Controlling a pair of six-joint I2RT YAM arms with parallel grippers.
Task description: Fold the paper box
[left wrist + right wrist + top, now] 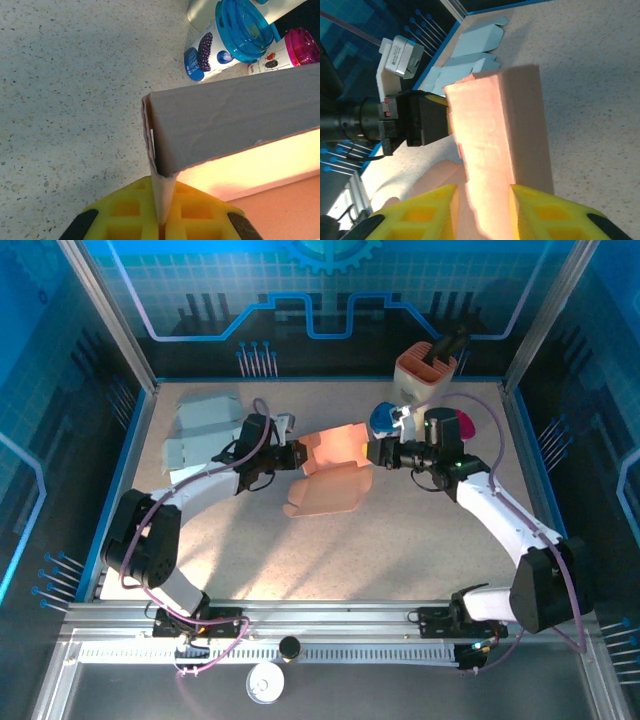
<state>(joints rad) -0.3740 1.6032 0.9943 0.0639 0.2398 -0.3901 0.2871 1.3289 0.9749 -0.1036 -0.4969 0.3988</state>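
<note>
The paper box (335,445) is a peach cardboard carton held up off the table at mid-table, between both arms. A wide flap (325,495) hangs from it down to the table. My left gripper (296,455) is at the box's left end. In the left wrist view its yellow fingers (125,215) are pressed together on a thin cardboard edge of the box (230,120). My right gripper (372,452) is at the box's right end. In the right wrist view its yellow fingers (535,210) sit on either side of the box (490,130), part open.
Flat grey-blue box blanks (205,420) lie at the back left. Behind my right gripper lie a blue-lidded cup (383,418) and a pink-lidded cup (455,425). An orange-and-white holder (427,375) stands at the back wall. Blue enclosure walls ring the table.
</note>
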